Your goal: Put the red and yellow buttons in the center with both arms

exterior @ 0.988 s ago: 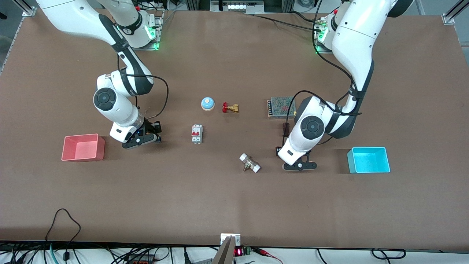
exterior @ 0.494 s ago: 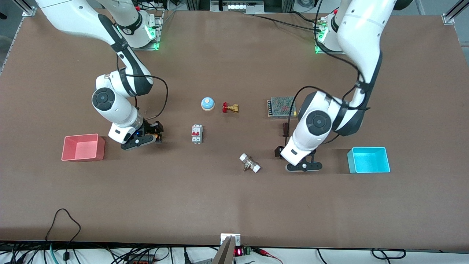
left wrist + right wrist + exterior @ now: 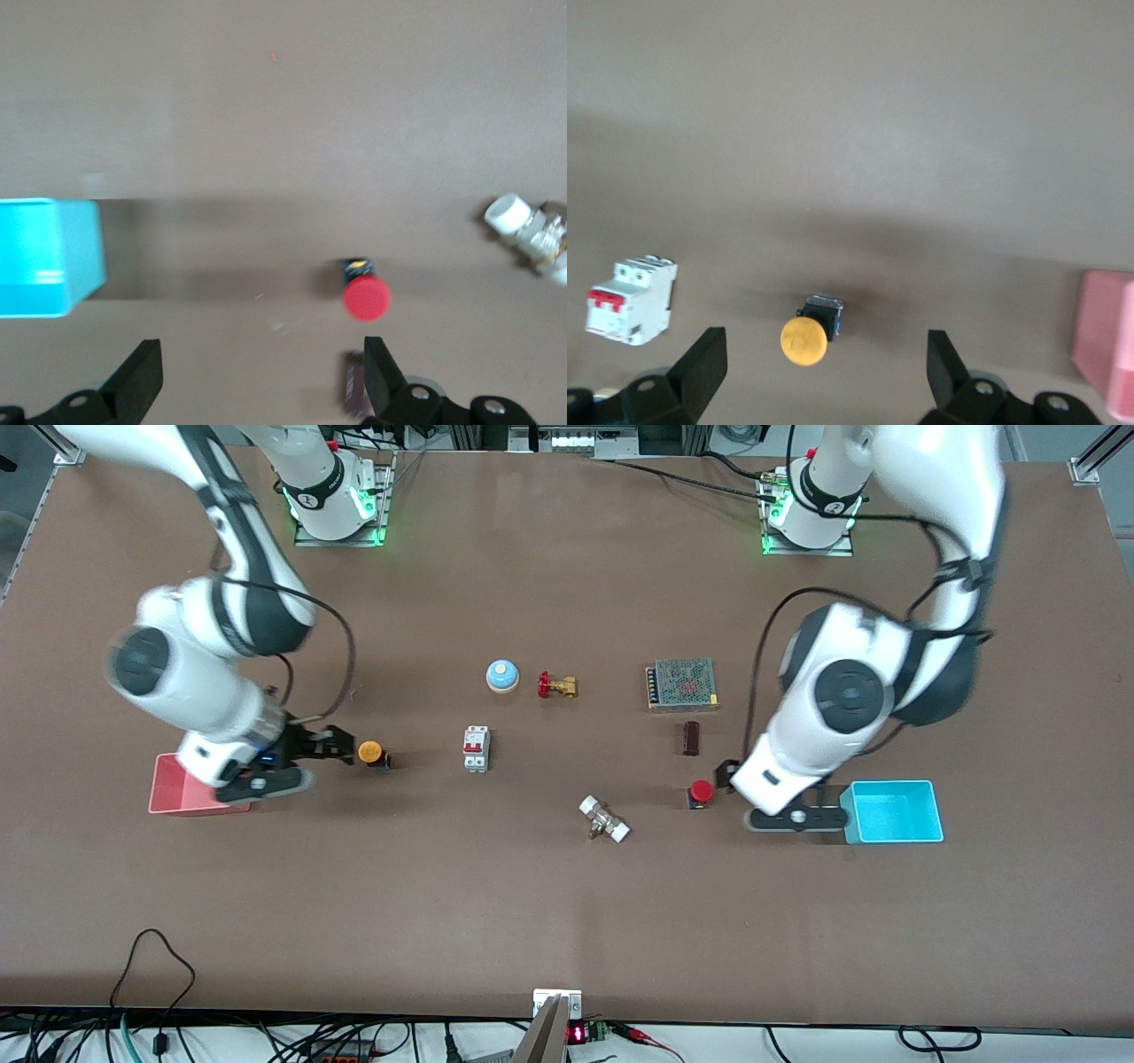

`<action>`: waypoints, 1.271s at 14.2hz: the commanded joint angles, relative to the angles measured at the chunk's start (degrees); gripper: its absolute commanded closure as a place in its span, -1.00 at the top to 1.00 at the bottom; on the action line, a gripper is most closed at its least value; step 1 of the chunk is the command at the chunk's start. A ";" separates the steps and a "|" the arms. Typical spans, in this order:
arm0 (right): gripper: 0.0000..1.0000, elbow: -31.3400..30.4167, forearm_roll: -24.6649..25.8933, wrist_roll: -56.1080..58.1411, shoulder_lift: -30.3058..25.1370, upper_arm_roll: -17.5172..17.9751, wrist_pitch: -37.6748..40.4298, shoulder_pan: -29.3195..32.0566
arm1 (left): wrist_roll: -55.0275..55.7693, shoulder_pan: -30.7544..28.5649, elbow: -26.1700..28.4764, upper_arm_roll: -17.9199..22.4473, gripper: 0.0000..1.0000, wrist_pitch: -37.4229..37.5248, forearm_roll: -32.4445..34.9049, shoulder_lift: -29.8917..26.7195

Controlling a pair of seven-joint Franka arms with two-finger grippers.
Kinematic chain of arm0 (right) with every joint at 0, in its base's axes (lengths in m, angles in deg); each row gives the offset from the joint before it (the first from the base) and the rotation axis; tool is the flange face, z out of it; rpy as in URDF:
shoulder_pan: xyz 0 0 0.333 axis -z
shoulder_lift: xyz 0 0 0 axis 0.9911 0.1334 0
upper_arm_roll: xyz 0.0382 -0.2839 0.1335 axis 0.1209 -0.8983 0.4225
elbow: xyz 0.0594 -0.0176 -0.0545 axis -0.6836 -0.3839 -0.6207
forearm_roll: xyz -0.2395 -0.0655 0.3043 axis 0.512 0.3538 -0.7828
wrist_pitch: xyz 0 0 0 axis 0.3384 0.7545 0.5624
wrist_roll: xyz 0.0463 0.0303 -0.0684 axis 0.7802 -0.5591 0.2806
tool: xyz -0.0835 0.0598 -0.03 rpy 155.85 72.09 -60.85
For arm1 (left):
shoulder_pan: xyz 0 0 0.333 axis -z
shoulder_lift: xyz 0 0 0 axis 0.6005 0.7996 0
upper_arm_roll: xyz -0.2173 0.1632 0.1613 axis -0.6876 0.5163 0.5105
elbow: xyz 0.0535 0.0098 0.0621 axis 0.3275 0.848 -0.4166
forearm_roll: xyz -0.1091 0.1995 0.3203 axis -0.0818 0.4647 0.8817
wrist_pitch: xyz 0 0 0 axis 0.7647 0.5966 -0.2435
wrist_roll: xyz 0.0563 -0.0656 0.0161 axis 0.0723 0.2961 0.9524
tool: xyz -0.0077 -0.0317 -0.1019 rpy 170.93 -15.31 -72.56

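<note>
From my station I see both buttons standing free on the table, each on its black base. The yellow button sits toward the right arm's end, between the pink bin and the white circuit breaker. The right gripper hangs over the pink bin's edge, jaws spread wide and empty; in its wrist view the yellow button lies between the fingertips, untouched. The red button sits toward the left arm's end, near the cyan bin and a white-capped fitting. The left gripper hovers beside the cyan bin, jaws likewise spread and empty.
</note>
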 commanded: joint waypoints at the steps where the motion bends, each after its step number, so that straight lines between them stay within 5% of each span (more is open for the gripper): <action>1: 1.00 0.08 -1.18 -0.62 -7.51 -1.99 4.45 0.64 | -8.52 -3.36 -3.32 -0.26 1.00 9.96 0.91 -3.50; 5: 1.00 1.92 1.19 -0.45 -16.23 -4.10 14.89 1.34 | -16.42 -10.91 -5.50 -1.75 1.00 14.83 -3.37 -6.50; 8: 1.00 6.04 1.46 -0.62 -17.12 -4.10 25.18 1.34 | -20.23 -12.50 -14.46 -0.18 1.00 14.75 -0.94 -5.89; 11: 1.00 6.76 1.38 -0.28 -16.77 -4.10 25.91 1.43 | -21.11 -13.65 -14.84 -0.61 1.00 16.66 0.56 -7.37; 13: 1.00 7.11 1.55 -0.45 -16.68 -4.10 26.00 1.08 | -21.20 -13.83 -7.41 -0.87 1.00 15.47 0.47 -12.62; 16: 1.00 7.11 1.90 -0.54 -16.33 -4.02 26.08 1.08 | -21.11 -14.18 17.25 -0.87 1.00 0.55 0.47 -28.07; 18: 1.00 7.11 2.51 -0.54 -16.33 -3.93 26.08 0.99 | -20.93 -14.18 20.93 -0.87 1.00 3.81 0.56 -31.81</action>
